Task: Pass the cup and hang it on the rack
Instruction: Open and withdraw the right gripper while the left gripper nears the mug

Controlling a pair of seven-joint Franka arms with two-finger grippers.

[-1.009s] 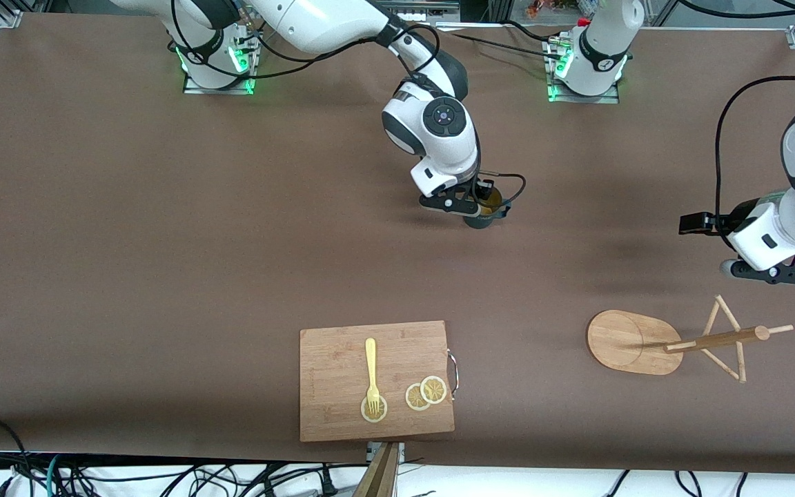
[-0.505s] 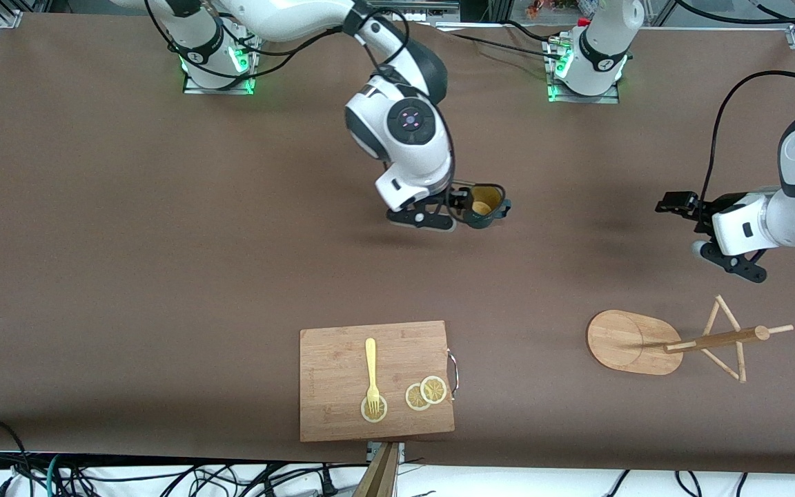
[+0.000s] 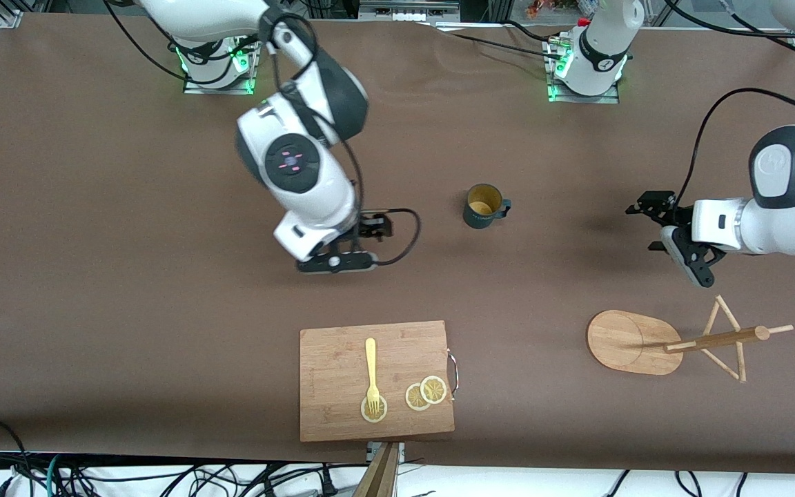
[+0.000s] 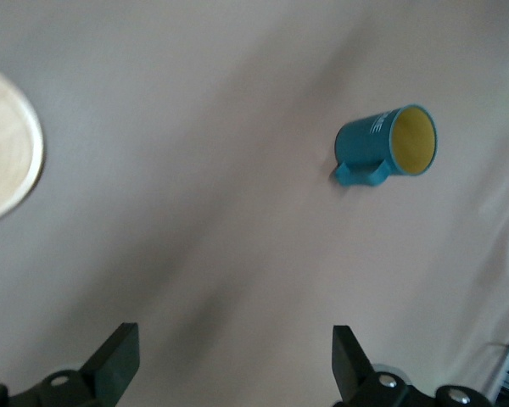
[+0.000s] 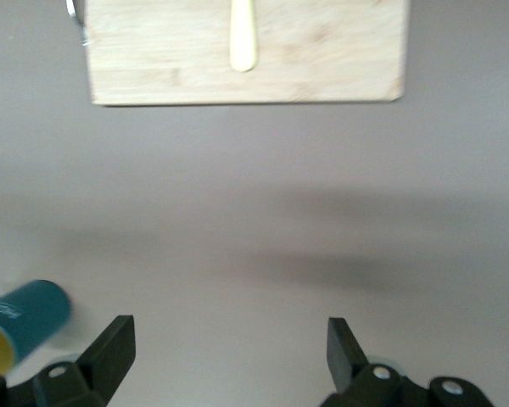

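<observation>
The dark teal cup [image 3: 484, 206] stands upright and free on the brown table, handle toward the left arm's end. It also shows in the left wrist view [image 4: 388, 146] and at the edge of the right wrist view [image 5: 21, 322]. My right gripper [image 3: 335, 261] is open and empty, apart from the cup, toward the right arm's end [image 5: 229, 352]. My left gripper [image 3: 686, 257] is open and empty [image 4: 233, 365], between the cup and the bamboo rack [image 3: 635, 342]. The rack stands nearer the front camera at the left arm's end; its base [image 4: 4, 161] shows in the left wrist view.
A rectangular wooden cutting board [image 3: 375, 379] lies near the front edge, with a yellow fork [image 3: 371, 373] and lemon slices [image 3: 426, 392] on it. The board [image 5: 246, 51] also shows in the right wrist view.
My right gripper let go of the cup and drew back toward the right arm's end. The cup stays on the table. My left gripper moved toward the cup.
</observation>
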